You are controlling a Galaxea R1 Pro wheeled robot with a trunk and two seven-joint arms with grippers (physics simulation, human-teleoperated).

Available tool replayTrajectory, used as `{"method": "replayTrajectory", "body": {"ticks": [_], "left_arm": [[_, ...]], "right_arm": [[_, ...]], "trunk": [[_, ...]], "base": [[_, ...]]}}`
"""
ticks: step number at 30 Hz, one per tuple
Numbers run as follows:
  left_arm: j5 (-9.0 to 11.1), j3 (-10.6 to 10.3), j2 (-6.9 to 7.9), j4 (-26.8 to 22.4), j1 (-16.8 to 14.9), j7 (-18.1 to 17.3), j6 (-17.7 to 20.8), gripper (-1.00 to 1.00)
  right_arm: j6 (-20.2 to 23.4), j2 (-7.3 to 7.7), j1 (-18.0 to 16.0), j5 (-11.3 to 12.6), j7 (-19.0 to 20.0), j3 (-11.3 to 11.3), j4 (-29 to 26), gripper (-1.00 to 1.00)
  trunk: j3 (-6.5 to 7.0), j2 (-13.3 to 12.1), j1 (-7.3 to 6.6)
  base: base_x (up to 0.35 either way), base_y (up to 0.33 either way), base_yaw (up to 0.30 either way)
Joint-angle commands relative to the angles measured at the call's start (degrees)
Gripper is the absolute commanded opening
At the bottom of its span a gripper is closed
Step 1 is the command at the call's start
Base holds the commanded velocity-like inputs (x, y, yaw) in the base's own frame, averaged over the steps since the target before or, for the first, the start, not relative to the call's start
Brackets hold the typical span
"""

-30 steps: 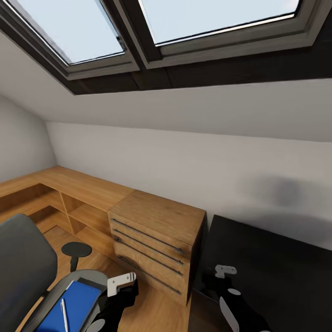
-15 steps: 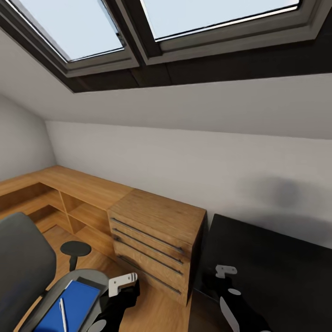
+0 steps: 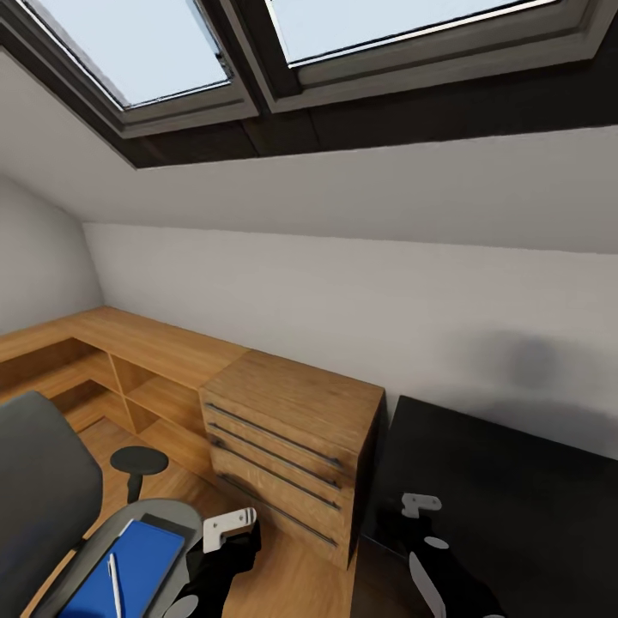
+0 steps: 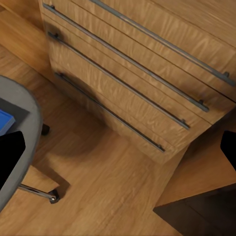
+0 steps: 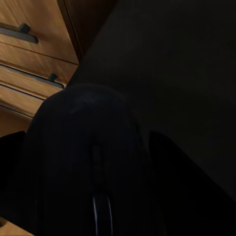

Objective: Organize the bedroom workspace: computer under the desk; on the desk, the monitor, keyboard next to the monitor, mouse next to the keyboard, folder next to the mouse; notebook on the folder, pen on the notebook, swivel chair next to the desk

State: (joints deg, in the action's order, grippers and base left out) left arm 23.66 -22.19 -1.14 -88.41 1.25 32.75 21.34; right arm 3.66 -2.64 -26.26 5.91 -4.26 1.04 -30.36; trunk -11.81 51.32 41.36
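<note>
Overhead, the blue folder (image 3: 129,571) with the pen (image 3: 113,585) lies on the swivel chair (image 3: 51,506), near left, just left of the left claw (image 3: 230,525). Its wrist view shows fingers spread, empty. Rightward, the right claw (image 3: 420,504) grips the mouse (image 5: 93,167) over the black counter (image 3: 515,506).

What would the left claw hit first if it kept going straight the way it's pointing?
Probably the wooden floor just before the drawer chest; the swivel chair sits off to one side. Depth is hard to judge.
</note>
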Motion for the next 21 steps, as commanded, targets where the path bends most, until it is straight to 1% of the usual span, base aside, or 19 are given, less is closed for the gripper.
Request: {"method": "replayTrajectory", "body": {"ticks": [1,4,5,6,9,21], "left_arm": [[0.4,0.0,0.0,-0.1,0.0,0.4,0.1,1.0],[0.4,0.0,0.0,-0.1,0.0,0.4,0.1,1.0],[0.4,0.0,0.0,-0.1,0.0,0.4,0.1,1.0],[0.4,0.0,0.0,-0.1,0.0,0.4,0.1,1.0],[0.4,0.0,0.0,-0.1,0.0,0.5,0.1,1.0],[0.4,0.0,0.0,-0.1,0.0,0.5,0.1,1.0]], "right_arm": [[0.3,0.0,0.0,0.7,-0.1,0.1,-0.1,-1.0],[0.3,0.0,0.0,0.7,-0.5,0.1,-0.1,-1.0],[0.3,0.0,0.0,0.6,-0.9,0.1,-0.1,-1.0],[0.2,0.0,0.0,0.6,-2.4,0.1,-0.1,-1.0],[0.2,0.0,0.0,0.6,-3.3,0.1,-0.1,-1.0],[0.2,0.0,0.0,0.6,-3.6,0.1,-0.1,-1.0]], "trunk": [[-0.25,0.5,0.24],[-0.79,1.7,0.9],[-0.97,2.1,1.12],[-1.15,2.5,1.34],[-1.69,3.7,2.0],[-3.84,8.5,4.63]], "base": [[0.0,0.0,0.0],[0.0,0.0,0.0],[0.0,0.0,0.0],[0.0,0.0,0.0],[0.0,0.0,0.0],[0.0,0.0,0.0]]}}
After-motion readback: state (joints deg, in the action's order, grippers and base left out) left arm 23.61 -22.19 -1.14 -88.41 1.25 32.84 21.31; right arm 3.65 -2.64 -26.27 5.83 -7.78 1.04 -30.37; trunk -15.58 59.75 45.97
